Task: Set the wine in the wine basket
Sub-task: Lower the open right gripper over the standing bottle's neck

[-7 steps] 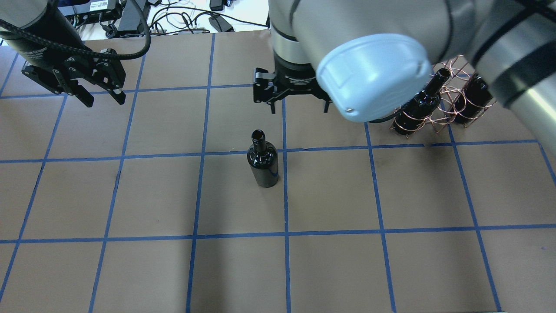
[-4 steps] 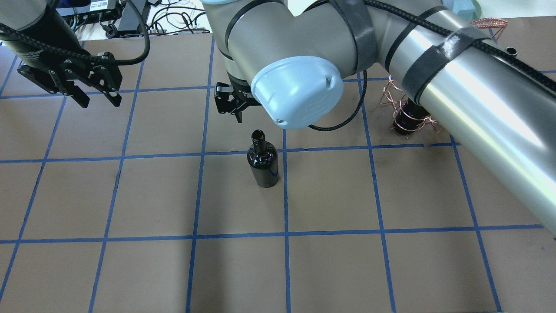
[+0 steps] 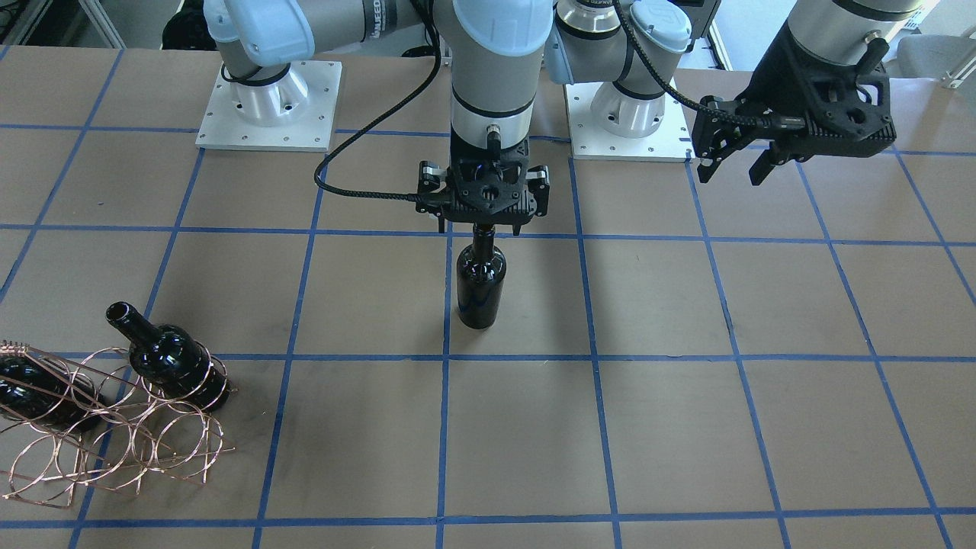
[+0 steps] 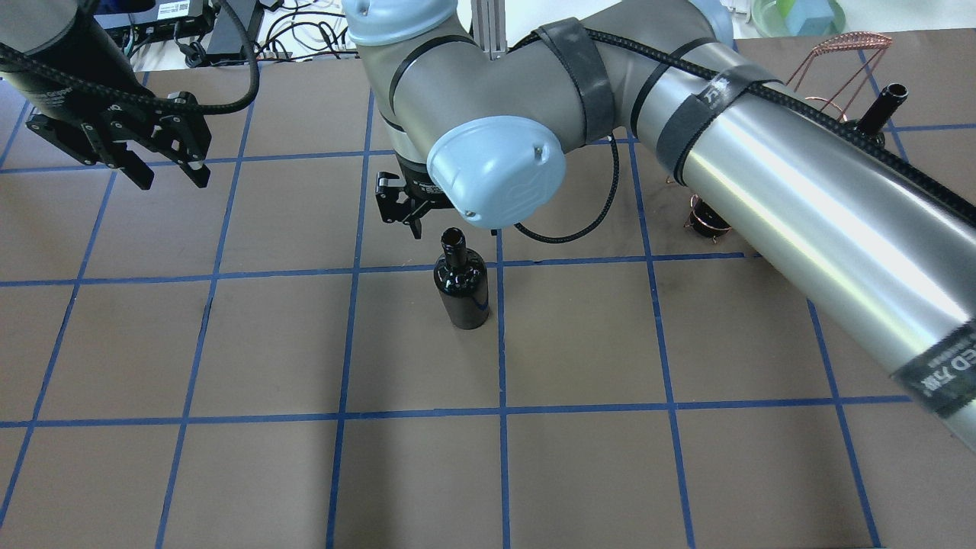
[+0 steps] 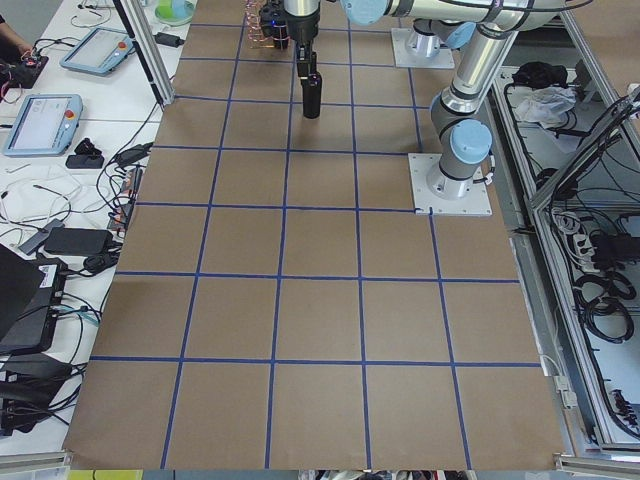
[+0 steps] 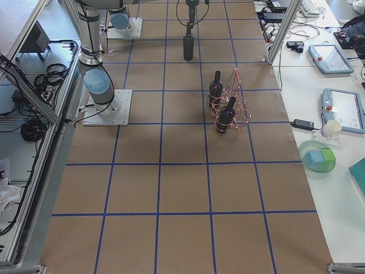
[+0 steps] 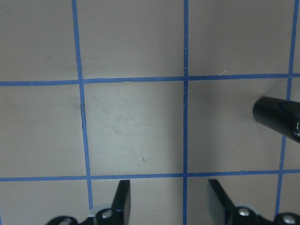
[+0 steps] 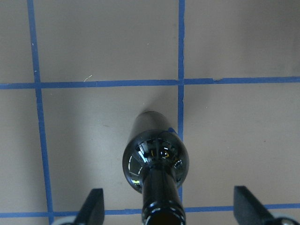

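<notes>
One wine bottle (image 4: 461, 288) stands upright in the middle of the table, near-black and glossy; it also shows in the front view (image 3: 480, 284) and the right wrist view (image 8: 154, 157). My right gripper (image 3: 482, 227) hangs straight over its mouth, open, with its fingers (image 8: 93, 206) wide apart on either side of the neck and not touching it. The copper wire wine basket (image 3: 114, 438) lies at the table's right end and holds two more bottles (image 3: 164, 354). My left gripper (image 4: 160, 171) is open and empty, far to the left.
The right arm's long forearm (image 4: 801, 206) spans the right half of the overhead view and hides most of the basket. Both arm bases (image 3: 267, 107) stand at the robot's edge. Cables and devices (image 4: 305, 38) lie beyond the far edge, and a green bowl (image 6: 319, 160) sits on the side bench.
My right arm has swung from beside the basket toward the middle, and its open gripper now hangs over the standing bottle. The left gripper has hardly moved.
</notes>
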Tool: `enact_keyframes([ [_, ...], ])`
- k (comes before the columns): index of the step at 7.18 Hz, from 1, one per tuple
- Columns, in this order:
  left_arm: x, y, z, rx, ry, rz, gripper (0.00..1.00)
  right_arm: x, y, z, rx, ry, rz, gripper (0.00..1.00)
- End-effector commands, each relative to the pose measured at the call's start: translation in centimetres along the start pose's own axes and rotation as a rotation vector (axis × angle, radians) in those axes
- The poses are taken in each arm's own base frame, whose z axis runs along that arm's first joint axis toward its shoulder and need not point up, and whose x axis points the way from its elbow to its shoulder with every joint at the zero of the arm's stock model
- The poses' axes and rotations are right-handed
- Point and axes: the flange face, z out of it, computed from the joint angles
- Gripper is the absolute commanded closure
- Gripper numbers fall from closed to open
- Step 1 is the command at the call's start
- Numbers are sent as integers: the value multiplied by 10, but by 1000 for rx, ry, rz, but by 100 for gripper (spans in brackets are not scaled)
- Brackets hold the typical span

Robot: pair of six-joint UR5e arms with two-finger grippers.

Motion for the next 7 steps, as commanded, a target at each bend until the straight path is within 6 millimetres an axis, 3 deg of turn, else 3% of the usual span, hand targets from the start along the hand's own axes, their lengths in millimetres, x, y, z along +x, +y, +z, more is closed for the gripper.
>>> enact_keyframes([
  [1, 0, 0, 0, -1, 0, 0, 36, -3, 2, 12, -32, -26, 7, 10],
  [7, 0, 1, 0, -1, 0, 0, 36, 1, -10, 25, -36, -25, 13, 15],
])
